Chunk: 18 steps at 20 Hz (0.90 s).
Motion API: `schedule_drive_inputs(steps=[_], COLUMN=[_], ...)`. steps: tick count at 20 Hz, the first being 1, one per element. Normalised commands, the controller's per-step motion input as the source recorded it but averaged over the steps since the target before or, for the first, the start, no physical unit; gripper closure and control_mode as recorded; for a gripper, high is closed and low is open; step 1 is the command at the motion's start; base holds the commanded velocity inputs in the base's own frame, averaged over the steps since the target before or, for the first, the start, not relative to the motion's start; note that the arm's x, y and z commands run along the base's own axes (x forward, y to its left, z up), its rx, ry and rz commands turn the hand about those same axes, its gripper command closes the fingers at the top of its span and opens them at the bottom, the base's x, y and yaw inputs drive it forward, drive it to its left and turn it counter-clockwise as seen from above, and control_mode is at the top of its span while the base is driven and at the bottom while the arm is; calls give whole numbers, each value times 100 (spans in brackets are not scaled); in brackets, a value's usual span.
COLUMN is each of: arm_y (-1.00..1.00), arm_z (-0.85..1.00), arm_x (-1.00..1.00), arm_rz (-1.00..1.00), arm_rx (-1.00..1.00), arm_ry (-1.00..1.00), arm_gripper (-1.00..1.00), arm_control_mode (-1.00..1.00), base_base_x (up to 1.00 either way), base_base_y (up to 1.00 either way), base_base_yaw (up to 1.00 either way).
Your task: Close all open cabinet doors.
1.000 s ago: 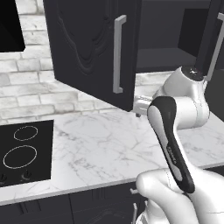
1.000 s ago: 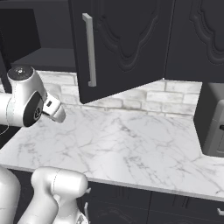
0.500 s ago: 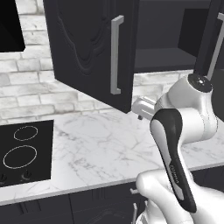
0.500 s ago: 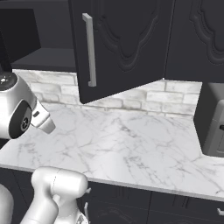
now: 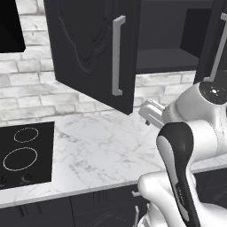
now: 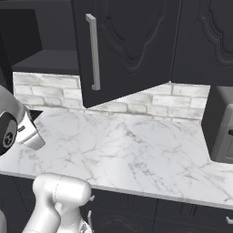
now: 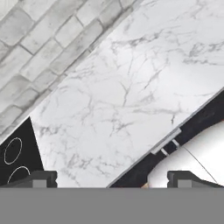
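Left base view first: the big open cabinet door (image 5: 93, 48) hangs swung out over the counter, taking up the 11 to 12 o'clock part of the picture, with its long silver bar handle (image 5: 116, 55) down the free edge. Behind it at 1 o'clock you can see into the dark cabinet shelf (image 5: 168, 60). A second open door (image 5: 213, 44) sits at 2 o'clock, seen almost edge-on, handle facing in. The white arm (image 5: 190, 133) bulks up from 4 o'clock and blocks a good chunk of the counter on that side. The black cooktop (image 5: 24, 153) is at 8 o'clock on the marble counter (image 5: 102, 150), with the grey brick backsplash (image 5: 26, 88) behind it.

Right base view: the second door (image 6: 127, 45) swung out at 12 o'clock, handle (image 6: 93, 50) at 11. The closed doors next to it (image 6: 207, 41) fill 1 to 2 o'clock. A dark appliance (image 6: 220, 127) stands on the counter (image 6: 136, 154) at 3 o'clock. The arm's wrist (image 6: 16, 127) pokes in at 9 o'clock.

Hand view: the gripper (image 7: 111, 179) points down at bare marble (image 7: 131, 78), its tips far apart at 7 and 5 o'clock with nothing between them. Brick (image 7: 39, 57) runs along 10 o'clock, the cooktop's corner (image 7: 19, 157) is at 8, and a lower drawer front with a short handle (image 7: 166, 142) is at 4.
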Motion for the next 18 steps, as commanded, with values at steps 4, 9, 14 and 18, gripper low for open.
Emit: schedule_drive_inputs(steps=[4,9,14,18], arm_y=[-2,0,3,17], arm_z=[15,17,16,14], arm_x=[-43,-42,-40,-29], arm_rz=[-2,0,0,0], arm_rx=[11,14,12,9], arm_ry=[0,0,0,0], arm_gripper=[-100,-100,-100,-100], arm_control_mode=[-100,-100,-100,-100], base_base_x=[0,0,0,0], base_base_y=[0,0,0,0], base_base_yaw=[0,0,0,0])
